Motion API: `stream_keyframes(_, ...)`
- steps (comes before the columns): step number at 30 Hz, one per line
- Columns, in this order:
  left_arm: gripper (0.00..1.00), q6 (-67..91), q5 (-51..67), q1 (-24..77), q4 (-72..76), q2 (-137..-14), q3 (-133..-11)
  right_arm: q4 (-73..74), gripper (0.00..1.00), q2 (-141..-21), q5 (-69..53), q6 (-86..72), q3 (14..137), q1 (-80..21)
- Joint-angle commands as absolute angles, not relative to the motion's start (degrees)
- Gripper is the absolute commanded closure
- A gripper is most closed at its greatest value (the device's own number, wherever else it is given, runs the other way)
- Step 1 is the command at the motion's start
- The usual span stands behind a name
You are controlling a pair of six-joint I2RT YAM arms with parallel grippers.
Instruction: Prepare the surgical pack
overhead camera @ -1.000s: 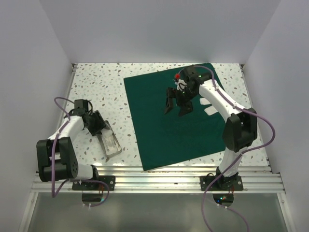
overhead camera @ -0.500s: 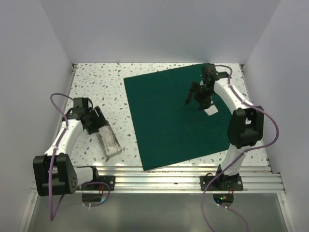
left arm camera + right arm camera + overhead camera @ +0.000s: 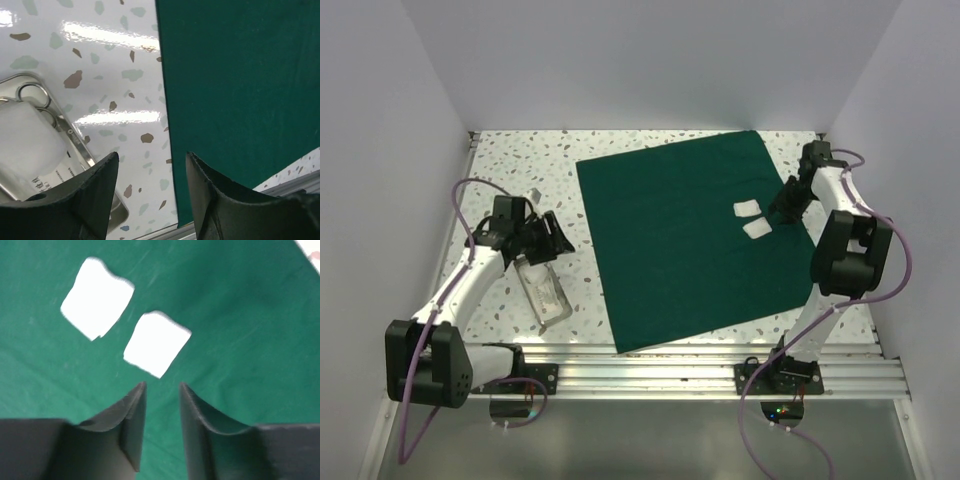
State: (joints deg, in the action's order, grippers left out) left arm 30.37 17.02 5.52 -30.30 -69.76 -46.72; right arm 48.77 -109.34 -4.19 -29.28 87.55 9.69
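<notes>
one dark green surgical pack point(image 3: 670, 250) lies spread flat mid-table; likely light and limp, best pinched at a corner. left gripper point(image 3: 152, 165) gapes empty beside its edge; right gripper point(image 3: 162, 387) hangs over it, narrowly parted, empty.

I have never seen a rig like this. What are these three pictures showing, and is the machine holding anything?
Two robot arms are bolted at the near edge of a speckled table. The wide picture looks down from above and behind them. The other two come from small cameras on each wrist, so the dark shapes at the bottom are that arm's own fingers. A big dark green cloth lies spread flat, with two small white squares on it near the right hand. A metal tray sits on the table by the left hand. Both hands have their fingers apart and hold nothing.
</notes>
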Motion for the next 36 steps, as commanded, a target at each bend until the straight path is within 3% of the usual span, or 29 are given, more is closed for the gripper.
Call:
stream_keyframes(1,0.41,30.32,21.53,6.5,-26.19,-68.82,-47.64,44.65,0.67,-111.35,-6.67,-28.65,85.87,11.34)
stream_keyframes(5,0.41,31.2,22.15,7.9,-26.01,-70.4,-48.95,42.72,0.69,-113.46,-4.94,-29.18,85.51,11.43)
stream_keyframes(9,0.41,32.17,21.89,9.05,-25.93,-71.89,-49.66,41.75,0.59,-114.87,-5.01,-28.92,86.22,12.3)
stream_keyframes(12,0.41,32.69,21.45,9.4,-25.66,-72.59,-50.1,42.1,0.59,-116.36,-5.62,-28.65,87.01,12.22)
stream_keyframes(36,0.42,31.64,20.57,9.93,-27.16,-74.88,-52.2,39.29,0.7,-118.65,-5.54,-28.3,86.75,12.31)
